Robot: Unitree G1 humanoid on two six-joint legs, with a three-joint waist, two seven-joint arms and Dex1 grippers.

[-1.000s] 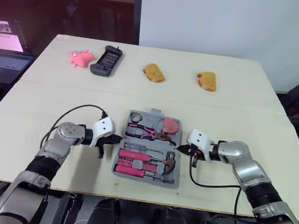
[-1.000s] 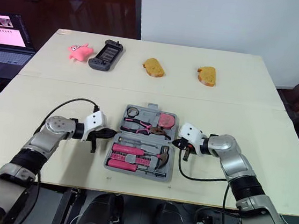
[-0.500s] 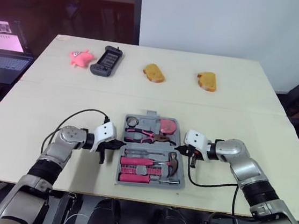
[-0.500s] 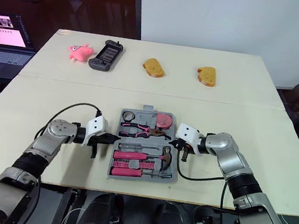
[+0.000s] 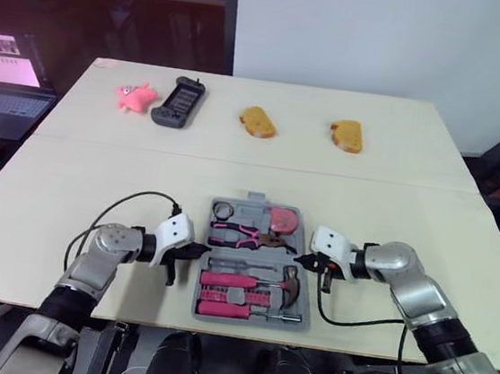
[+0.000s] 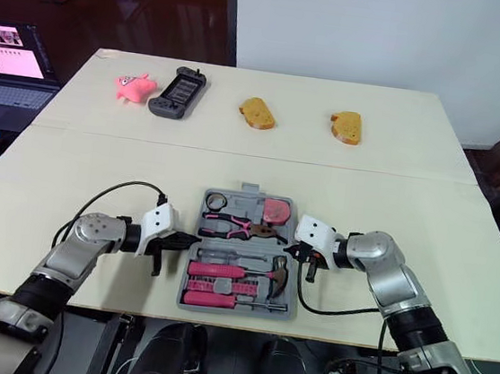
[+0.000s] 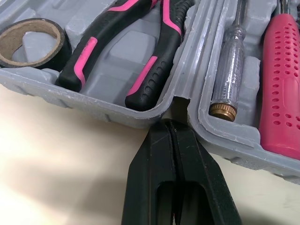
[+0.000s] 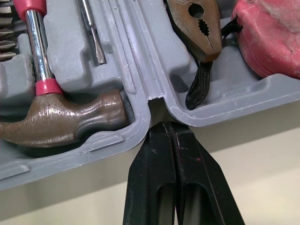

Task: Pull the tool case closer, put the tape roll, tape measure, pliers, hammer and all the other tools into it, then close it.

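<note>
Tool case, grey, laid open flat near the front edge of the surface.

- Left hand: clenched, nothing grasped. Its tips are set at the hinge notch on the case's 9 o'clock side.
- Right hand: likewise clenched and empty, with its tips at the matching notch at 3 o'clock.
- Purpose, as judged: the case is braced from both sides, for steadying or sliding.
- Arms: forearms are carried low and angled inward, fingers slanted down at the case.
- Contents seated:
  - tape roll at 11 o'clock
  - pliers beside it
  - tape measure at 1 o'clock
  - hammer at 4 o'clock
  - pink-handled drivers at 7 o'clock
- Closing is judged the step outstanding.
- Well apart at 12 o'clock: pink toy, dark handset, two bread pieces.
</note>
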